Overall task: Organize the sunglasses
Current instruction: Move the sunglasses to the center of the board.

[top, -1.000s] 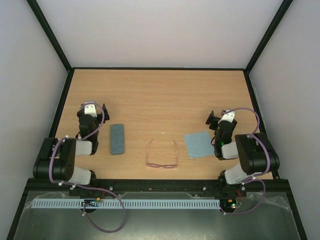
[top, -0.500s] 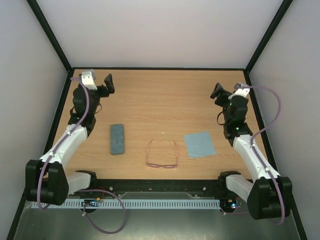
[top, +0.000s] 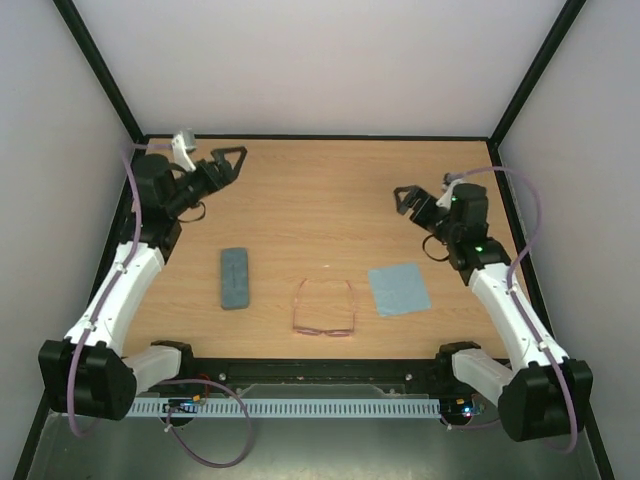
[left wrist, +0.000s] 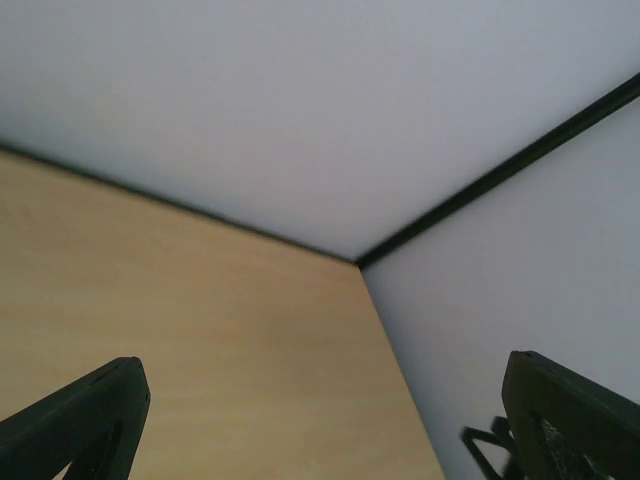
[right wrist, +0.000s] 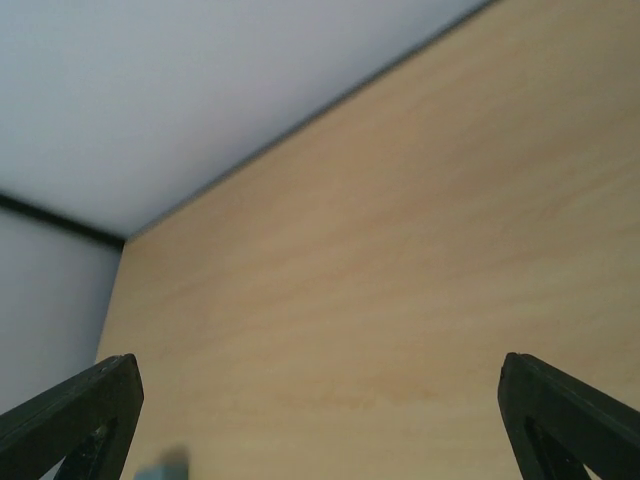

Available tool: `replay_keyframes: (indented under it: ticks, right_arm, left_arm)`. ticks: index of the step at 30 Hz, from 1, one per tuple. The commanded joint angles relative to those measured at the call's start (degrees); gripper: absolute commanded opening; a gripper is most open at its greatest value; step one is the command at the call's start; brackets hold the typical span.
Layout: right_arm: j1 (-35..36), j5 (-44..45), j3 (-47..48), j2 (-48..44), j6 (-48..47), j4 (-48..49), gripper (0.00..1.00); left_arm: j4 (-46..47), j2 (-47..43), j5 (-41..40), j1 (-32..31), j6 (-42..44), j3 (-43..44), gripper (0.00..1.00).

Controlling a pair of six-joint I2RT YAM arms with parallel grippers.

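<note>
- sunglasses (top: 323, 308) lying flat, arms unfolded, untouched, just right of case (top: 234, 277); cloth (top: 399, 289) sitting further right of case
- both arms have been unfolding from tucked pose over the last sec and are now stretching out beyond the case, so task is only starting
- left gripper (top: 233, 166) & right gripper (top: 400, 201) both gaping wide, empty
- wrist cams showing table (right wrist: 350, 250) + walls, plus a bit of right gripper in left one; only top cam catching the sunglasses

Matt wood-grain table (top: 320, 190)
</note>
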Motion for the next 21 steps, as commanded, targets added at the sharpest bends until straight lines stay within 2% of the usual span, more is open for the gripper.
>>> replay_keyframes:
  ticks: [1,4,10,12,14,17,21]
  right_arm:
    - [8.2,-5.4,-0.4,2.1,-0.1,-10.3,0.99]
    - [16.3,0.4,-0.5,3.2,-0.4,-17.9,0.93]
    - [33.3,14.1,-6.0,7.4,3.6,-22.4,0.74]
    - [37.4,16.9,-5.2,12.0,3.9,-23.2,0.67]
    - [40.3,20.2,-3.4,16.7,4.4,-24.5,0.65]
    - [42.5,20.8,-1.8,21.4,5.1,-24.4,0.64]
    - [43.7,23.3,-0.6,25.7,6.2,-24.9,0.54]
  left_arm:
    - [1.2,0.9,14.1,1.4,-9.4,-7.0,0.99]
    - [-6.9,-1.7,6.9,-1.2,-3.7,-7.5,1.0]
    - [-19.3,-7.3,-5.7,-3.0,1.2,-8.3,0.99]
    - [-18.0,-12.5,-8.7,-3.0,-0.5,-12.1,1.0]
    - [-15.0,-15.5,-10.3,-2.7,-3.0,-16.0,1.0]
    - [-14.1,-12.0,-5.4,0.6,-4.8,-17.7,1.0]
    - [-16.2,-8.8,-8.0,0.7,-3.1,-17.3,1.0]
